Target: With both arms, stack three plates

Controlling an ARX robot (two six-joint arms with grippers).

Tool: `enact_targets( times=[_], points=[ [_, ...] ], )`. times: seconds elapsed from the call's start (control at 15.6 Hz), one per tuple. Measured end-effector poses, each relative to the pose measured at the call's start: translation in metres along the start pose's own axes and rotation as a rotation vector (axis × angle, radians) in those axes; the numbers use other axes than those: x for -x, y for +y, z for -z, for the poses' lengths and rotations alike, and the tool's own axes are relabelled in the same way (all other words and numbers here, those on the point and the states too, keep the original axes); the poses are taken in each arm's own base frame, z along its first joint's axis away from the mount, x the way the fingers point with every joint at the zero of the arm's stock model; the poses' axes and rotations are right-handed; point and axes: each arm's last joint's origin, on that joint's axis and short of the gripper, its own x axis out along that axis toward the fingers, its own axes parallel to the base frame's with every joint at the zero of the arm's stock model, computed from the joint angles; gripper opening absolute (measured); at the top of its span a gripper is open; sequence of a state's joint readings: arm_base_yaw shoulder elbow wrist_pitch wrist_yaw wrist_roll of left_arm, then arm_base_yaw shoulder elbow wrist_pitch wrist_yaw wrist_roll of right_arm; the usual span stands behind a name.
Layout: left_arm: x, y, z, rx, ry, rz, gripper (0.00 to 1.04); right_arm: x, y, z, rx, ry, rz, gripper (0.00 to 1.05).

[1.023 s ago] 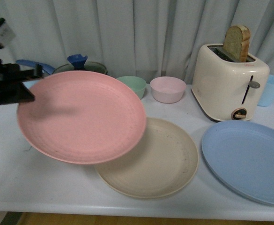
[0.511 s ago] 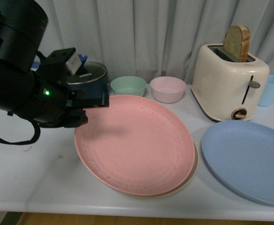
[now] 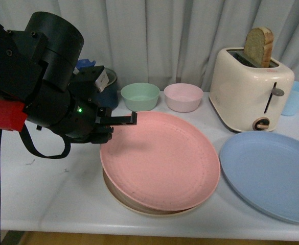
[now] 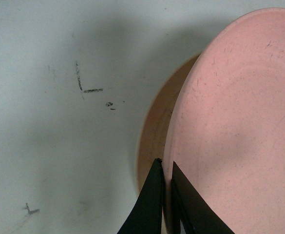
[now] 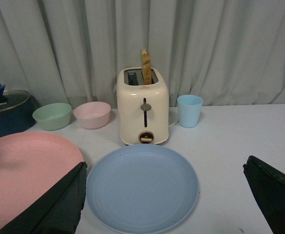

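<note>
Pink plate (image 3: 159,161) lies over the beige plate (image 3: 123,201) on the table (image 3: 47,199), with the blue plate (image 3: 272,173) beside them on the right. The left wrist and overhead views show the left hand (image 3: 123,122) pinching the pink rim. Only the right wrist view shows the right hand (image 5: 165,165), spread wide and empty. Half a second ago the pink plate sat further left.

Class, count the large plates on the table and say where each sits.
3. The pink plate, gripped at its rim by the left gripper, is over the beige plate, which shows only as a crescent beneath. The blue plate lies alone to their right, before the toaster.
</note>
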State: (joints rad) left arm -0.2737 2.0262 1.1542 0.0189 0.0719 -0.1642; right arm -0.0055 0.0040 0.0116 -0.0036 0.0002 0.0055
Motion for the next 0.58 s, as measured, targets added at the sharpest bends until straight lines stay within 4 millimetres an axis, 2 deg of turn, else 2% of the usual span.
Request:
enact_targets(
  times=[0.13,0.32,0.45,0.58],
  points=[
    [-0.009,0.008,0.002,-0.013,0.023,0.001,0.21,0.000,0.000,0.000,0.000,0.000,0.000,0.98],
    [-0.003,0.013,-0.004,-0.047,-0.049,0.014,0.53,0.000,0.000,0.000,0.000,0.000,0.000,0.98],
    [0.025,0.011,-0.004,-0.092,-0.216,0.045,0.75,0.000,0.000,0.000,0.000,0.000,0.000,0.98],
    [0.092,0.009,-0.006,-0.100,-0.598,0.001,0.99,0.000,0.000,0.000,0.000,0.000,0.000,0.98]
  ],
)
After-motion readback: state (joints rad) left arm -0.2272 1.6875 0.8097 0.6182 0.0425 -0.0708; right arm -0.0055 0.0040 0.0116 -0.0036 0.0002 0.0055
